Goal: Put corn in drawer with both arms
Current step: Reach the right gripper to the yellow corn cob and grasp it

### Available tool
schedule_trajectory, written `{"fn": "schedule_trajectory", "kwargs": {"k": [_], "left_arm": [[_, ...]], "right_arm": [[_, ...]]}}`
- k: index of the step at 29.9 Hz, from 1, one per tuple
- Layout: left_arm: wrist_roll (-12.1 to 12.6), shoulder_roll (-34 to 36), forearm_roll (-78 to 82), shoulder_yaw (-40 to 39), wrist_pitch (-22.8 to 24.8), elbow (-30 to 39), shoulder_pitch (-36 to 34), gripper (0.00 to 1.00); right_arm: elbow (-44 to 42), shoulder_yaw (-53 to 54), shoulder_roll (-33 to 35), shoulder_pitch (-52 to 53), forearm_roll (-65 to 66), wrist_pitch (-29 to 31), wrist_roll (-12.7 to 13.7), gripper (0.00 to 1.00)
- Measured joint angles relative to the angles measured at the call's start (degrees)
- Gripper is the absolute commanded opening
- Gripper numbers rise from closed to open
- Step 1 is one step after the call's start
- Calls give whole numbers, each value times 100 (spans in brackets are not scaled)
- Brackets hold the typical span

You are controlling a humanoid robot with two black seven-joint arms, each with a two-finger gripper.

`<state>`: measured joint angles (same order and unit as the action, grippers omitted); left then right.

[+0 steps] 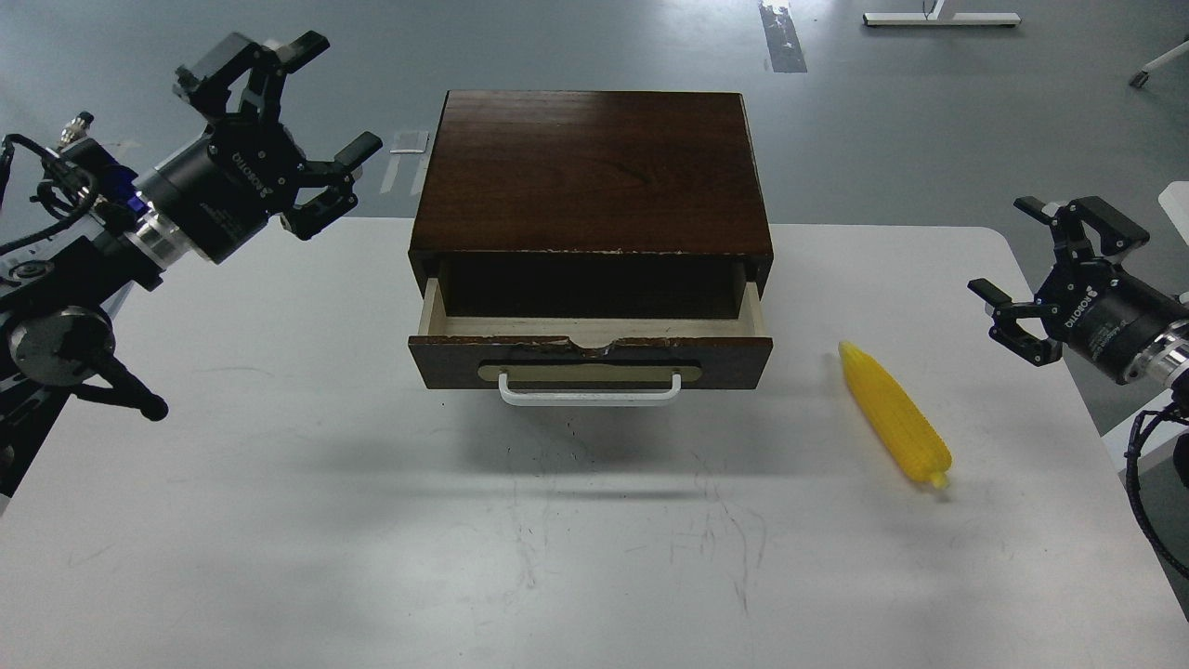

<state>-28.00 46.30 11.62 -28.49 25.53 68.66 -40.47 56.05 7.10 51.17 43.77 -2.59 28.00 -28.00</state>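
The drawer (591,358) sits pulled partway out of the dark brown box (593,167), w/ a strip of pale wood interior showing, so there's already a gap to drop something in, though it looks narrow & prob needs pulling further. Its white bar handle (589,394) on a brass-coloured plate faces the robot, easy to hook. The front's top edge is chipped near the middle. The corn (895,415) lies on the white table (279,520) to the right of the box, well apart from it, tapered tip toward the box, butt end toward the robot; it's bright yellow w/ ridged kernels, plastic-looking, likely to roll if nudged. The right gripper (1036,279) hovers off the table's right edge, fingers spread, holding nothing, nearer the corn, so prob the one to pick it. The left gripper (307,121) is raised left of the box, fingers also apart & empty, placed for the handle side. Box top is glossy wood grain; the table is matte w/ scuffs.
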Motion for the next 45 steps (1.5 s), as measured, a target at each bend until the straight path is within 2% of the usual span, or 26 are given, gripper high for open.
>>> {"fn": "schedule_trajectory", "kwargs": {"k": [3, 7, 18, 23, 27, 34, 41, 43, 45], "left_arm": [[8, -221, 56, -374, 1, -164, 519, 98], [44, -438, 82, -559, 1, -395, 756, 98], [49, -578, 86, -605, -1, -565, 784, 98], [49, -608, 114, -664, 2, -565, 784, 98], [49, -608, 201, -682, 15, -564, 784, 98], [41, -617, 295, -702, 32, -546, 784, 98], [41, -631, 297, -702, 33, -545, 785, 98], [41, -631, 297, -702, 33, -546, 785, 98], [44, -631, 297, -702, 32, -546, 786, 98]], "right_arm": [[8, 0, 27, 24, 182, 0, 0, 100], [7, 13, 121, 111, 1042, 0, 0, 100], [22, 34, 654, 870, 5123, 1, 0, 100], [49, -73, 557, 910, 6473, -654, 0, 100], [43, -391, 224, 894, 7229, -1066, -1, 100], [-75, -1062, -344, 924, 7548, -1469, -1, 100], [-233, -1409, -594, 927, 7554, -1673, 0, 98], [-237, -1504, -635, 914, 7554, -1708, -1, 96], [-239, -1580, -657, 910, 7554, -1745, 0, 90]]}}
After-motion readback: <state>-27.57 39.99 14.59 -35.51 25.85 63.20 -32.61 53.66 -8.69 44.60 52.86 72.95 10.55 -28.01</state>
